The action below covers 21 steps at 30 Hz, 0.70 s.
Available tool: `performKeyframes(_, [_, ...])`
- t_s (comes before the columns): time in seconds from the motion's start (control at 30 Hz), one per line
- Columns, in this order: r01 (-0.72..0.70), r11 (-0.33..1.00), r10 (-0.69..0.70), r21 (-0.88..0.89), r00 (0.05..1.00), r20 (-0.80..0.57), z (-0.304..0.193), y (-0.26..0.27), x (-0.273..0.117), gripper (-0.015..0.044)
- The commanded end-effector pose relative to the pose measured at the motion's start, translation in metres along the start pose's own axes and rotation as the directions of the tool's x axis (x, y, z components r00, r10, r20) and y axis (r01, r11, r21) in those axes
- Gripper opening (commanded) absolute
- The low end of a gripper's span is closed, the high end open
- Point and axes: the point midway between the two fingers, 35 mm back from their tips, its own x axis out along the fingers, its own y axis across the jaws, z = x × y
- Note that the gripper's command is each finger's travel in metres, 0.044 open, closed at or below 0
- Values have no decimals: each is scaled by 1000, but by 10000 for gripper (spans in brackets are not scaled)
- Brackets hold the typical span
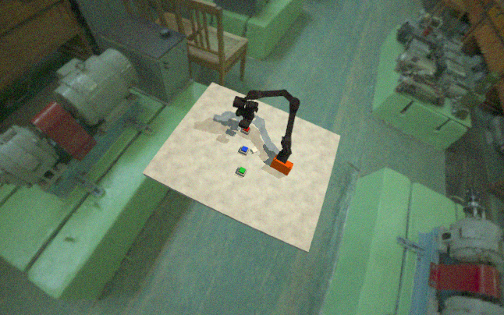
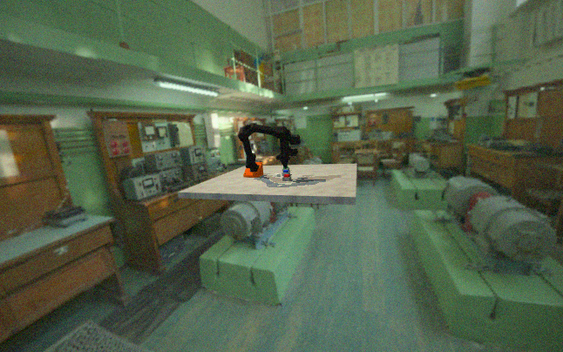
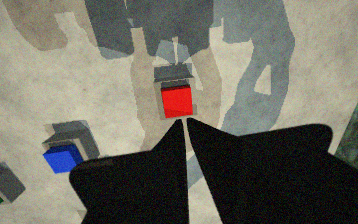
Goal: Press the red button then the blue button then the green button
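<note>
- The end effector (image 3: 184,121) hung just above the near edge of the red button (image 3: 177,101). Its two fingers were pressed almost together, with only a thin gap between them, and they held nothing.
- The fingers were probably shut like that so they made one small tip to push with. Spread fingers might have slipped down on either side of the little button.
- The red button sat on the worktop (image 1: 218,203), out on the far side from the arm's orange base (image 1: 282,165). The arm bent up and over so the end effector pointed down at it.
- In the wrist view the whole red top showed, and the tips were at its near edge. I could not tell if they were touching it or if the button was pushed in.
- The blue button (image 1: 244,149) sat near the middle of the row, and the green button (image 1: 241,170) was farther along, well apart from the red one.
- I think the job was on the first step, and the blue and green presses were left to do.
- A small pale block (image 1: 253,150) lay just beside the blue button. Going to blue looked tricky, because the tip would have to come straight down so it would not bump that block.
</note>
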Motion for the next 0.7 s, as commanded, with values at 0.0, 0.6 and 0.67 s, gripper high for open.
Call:
performKeyframes(0.0, [-6, 1000, 6, 3, 1000, 17, 1, 2, -35, 20])
performKeyframes(0.6, [-12, 1000, 12, 1, 1000, 15, -55, 157, -43, 20])
performKeyframes(0.67, [-13, 1000, 13, 1, 1000, 15, -55, 157, -40, 20])
